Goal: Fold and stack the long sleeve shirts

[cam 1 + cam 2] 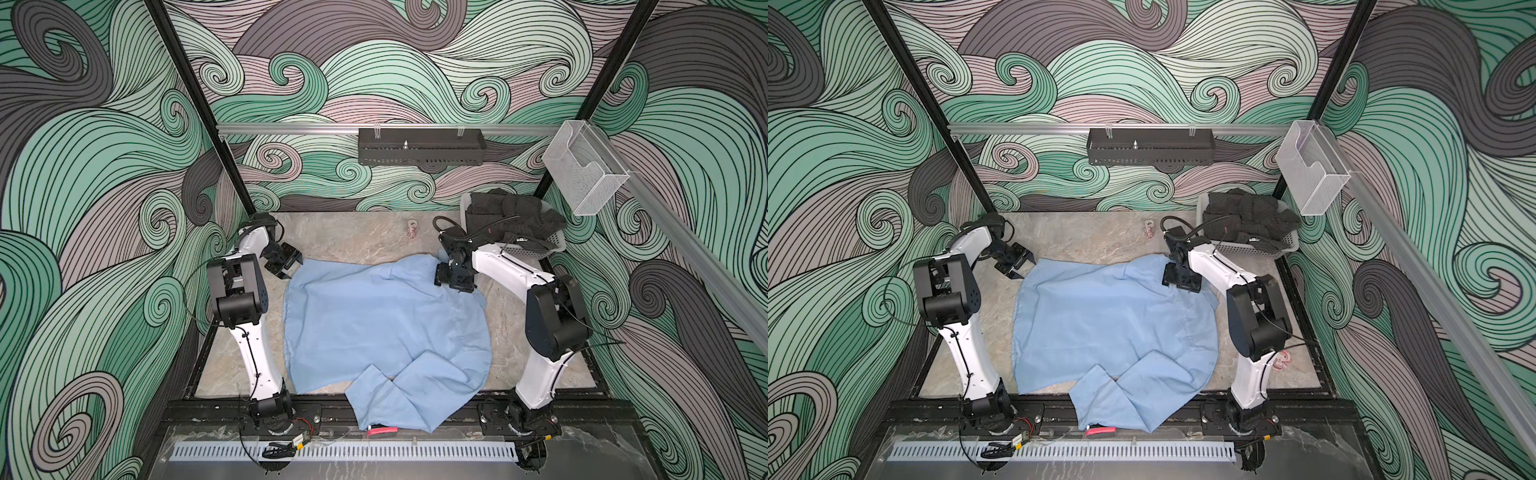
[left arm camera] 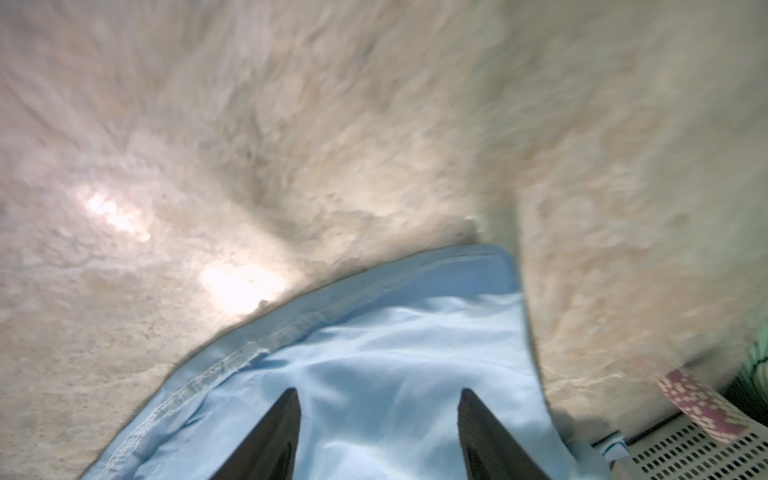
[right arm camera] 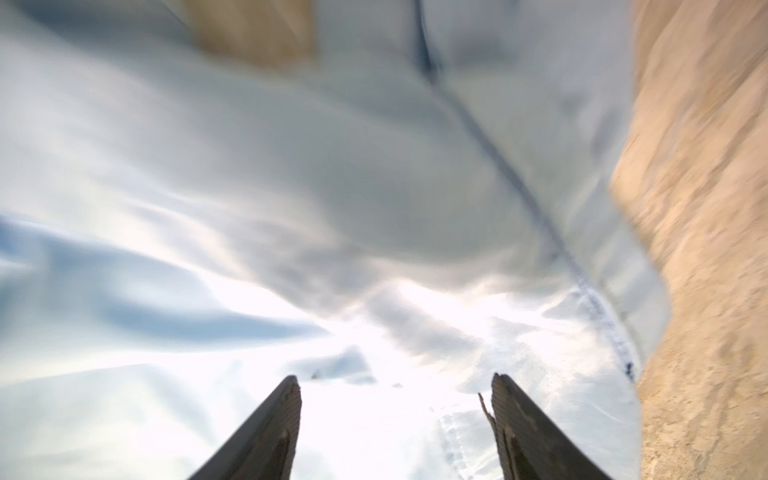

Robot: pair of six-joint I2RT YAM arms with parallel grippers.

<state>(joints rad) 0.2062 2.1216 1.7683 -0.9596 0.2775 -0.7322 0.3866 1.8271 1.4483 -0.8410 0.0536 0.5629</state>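
The shirt (image 1: 374, 316) is spread on the counter (image 1: 365, 241), barely folded; stacking is left undone. The left hand (image 1: 292, 266) and right hand (image 1: 439, 277) are seen released over its far corners.

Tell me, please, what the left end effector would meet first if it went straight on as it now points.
Probably the light-blue shirt: its hemmed corner lies right ahead of the left end effector, though depth is unclear.
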